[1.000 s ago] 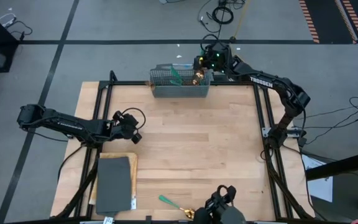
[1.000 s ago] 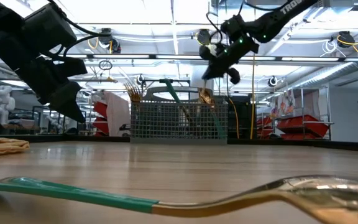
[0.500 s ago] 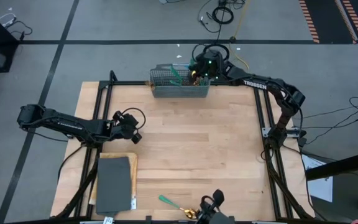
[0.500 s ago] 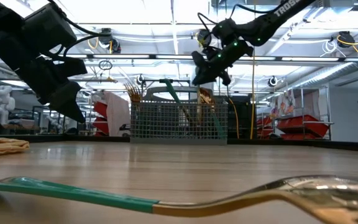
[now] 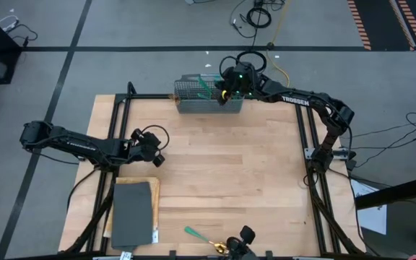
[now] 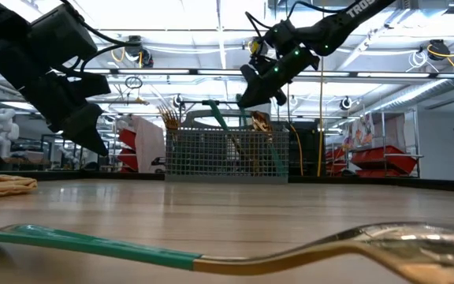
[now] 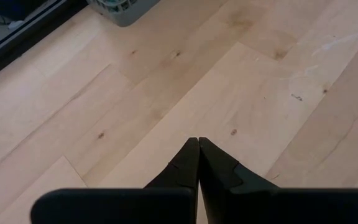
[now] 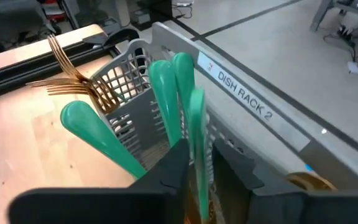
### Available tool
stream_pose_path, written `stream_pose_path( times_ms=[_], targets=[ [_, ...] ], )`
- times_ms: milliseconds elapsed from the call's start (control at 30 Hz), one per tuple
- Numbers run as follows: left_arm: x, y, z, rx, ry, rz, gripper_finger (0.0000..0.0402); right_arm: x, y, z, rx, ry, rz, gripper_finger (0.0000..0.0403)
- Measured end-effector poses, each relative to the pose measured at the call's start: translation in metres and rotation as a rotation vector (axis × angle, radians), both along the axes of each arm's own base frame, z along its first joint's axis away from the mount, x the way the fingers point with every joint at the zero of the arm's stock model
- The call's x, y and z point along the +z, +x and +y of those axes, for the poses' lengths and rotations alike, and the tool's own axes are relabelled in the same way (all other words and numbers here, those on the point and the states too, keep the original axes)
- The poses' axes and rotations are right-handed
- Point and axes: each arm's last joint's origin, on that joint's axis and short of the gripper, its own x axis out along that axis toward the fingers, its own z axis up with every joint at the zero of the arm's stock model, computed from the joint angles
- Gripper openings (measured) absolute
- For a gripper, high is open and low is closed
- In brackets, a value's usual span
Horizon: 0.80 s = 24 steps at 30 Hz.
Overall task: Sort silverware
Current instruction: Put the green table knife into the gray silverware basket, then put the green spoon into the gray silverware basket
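Right hand [image 6: 249, 96] shifted over in the last second: from off the right end of the basket [image 5: 208, 101] to above its right part, and lower, nose angled down into it. Left arm unchanged, nothing else on the counter [image 5: 222, 166] moved.

Right hand now partly open with a narrow gap, straddling one upright teal handle [image 8: 196, 130]. Looks to be letting go of it; firm contact not confirmed, so not counting it as grabbed.

Left hand [image 5: 156, 149] parked over the left side of the counter, closed tight, tips pressed together, empty.

Silverware status:
- bunch standing in the basket at the far edge, teal handles [image 8: 166, 99] up; at least one fork [image 8: 73, 84] with its gold tines poking out
- one spoon [image 5: 202, 239] lying flat near the front edge, well apart from the basket, just beside the grey mat [image 5: 132, 213]

Meaning for the task, as a guess: placing into the basket just finishing, sorting itself well along. Only one piece out on the counter, rest already in the basket.

Risks: handles crowded, neighbours right against this one, so likely to drag a second piece up or nudge the basket as the hand lifts away. Slim glossy handle, likely to swivel as the grip opens.
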Motion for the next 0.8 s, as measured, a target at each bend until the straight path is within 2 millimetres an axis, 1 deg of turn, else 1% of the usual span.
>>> stream_pose_path(
  times_ms=[233, 333, 400, 500, 567, 633, 700, 800],
  targets=[
    [0.0, 0.0, 0.0, 0.0, 0.0, 0.0, 0.0011, 0.002, 0.002, 0.002, 0.024, -0.047, 0.01, 0.0122],
    [0.0, 0.0, 0.0, 0.001, 0.0, -0.001, 0.0011, 0.012, 0.0, 0.008, 0.064, -0.075, 0.003, 0.0143],
    [0.0, 0.0, 0.0, 0.001, 0.0, -0.001, 0.0011, 0.025, -0.001, 0.019, 0.101, -0.117, -0.009, 0.015],
    [0.0, 0.0, 0.0, 0.001, -0.001, -0.001, 0.0011, 0.049, -0.003, 0.049, 0.185, -0.167, -0.035, 0.0155],
    [0.0, 0.0, 0.0, 0.001, 0.0, 0.0, 0.0011, 0.062, -0.005, 0.075, 0.253, -0.177, -0.023, 0.0155],
    [0.0, 0.0, 0.0, 0.001, 0.0, -0.001, 0.0011, 0.07, -0.008, 0.105, 0.327, -0.161, 0.006, 0.0155],
    [0.0, 0.0, 0.0, 0.001, -0.001, -0.001, 0.0011, 0.072, -0.009, 0.137, 0.406, -0.103, 0.053, 0.0155],
    [0.0, 0.0, 0.0, -0.001, -0.004, -0.002, 0.0011, 0.06, -0.005, 0.189, 0.506, 0.017, 0.152, 0.0155]
  ],
)
